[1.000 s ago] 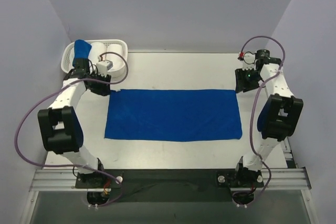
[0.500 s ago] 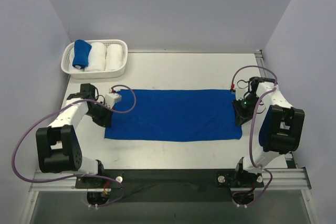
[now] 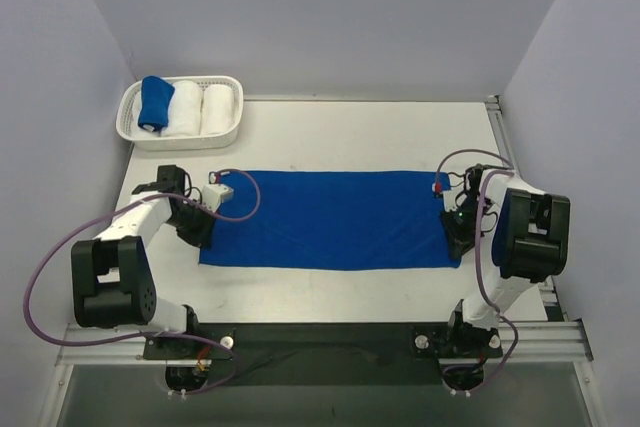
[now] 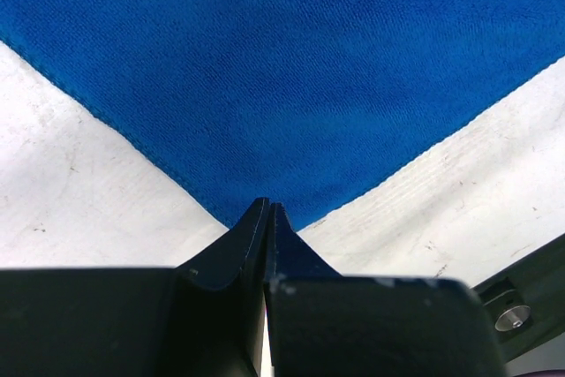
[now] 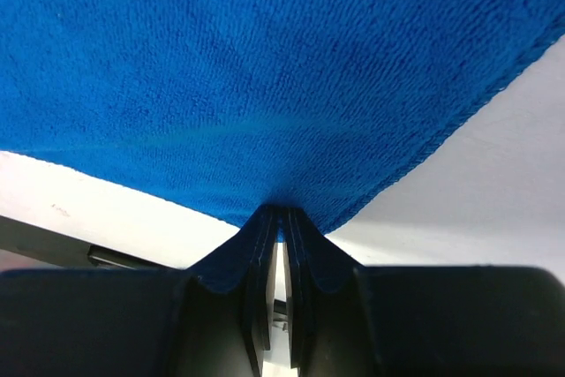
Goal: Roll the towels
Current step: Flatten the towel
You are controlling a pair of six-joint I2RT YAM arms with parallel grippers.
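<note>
Lying flat on the white worktop (image 3: 350, 137), the unrolled blue towel (image 3: 330, 219) forms a long rectangle, its long axis running left to right between the two arms. A white basket (image 3: 130, 132) sits at the far-left corner and holds a rolled blue towel (image 3: 155, 102) beside two white rolls (image 3: 200, 107), all pointing near to far. The left hand (image 4: 269, 209) is clenched on the flat towel's near-left corner. The right hand (image 5: 282, 212) is clenched on its near-right corner.

Right hand (image 5: 281, 218) pinches blue towel (image 5: 265, 68) corner; white table (image 5: 494, 183) beneath.
</note>
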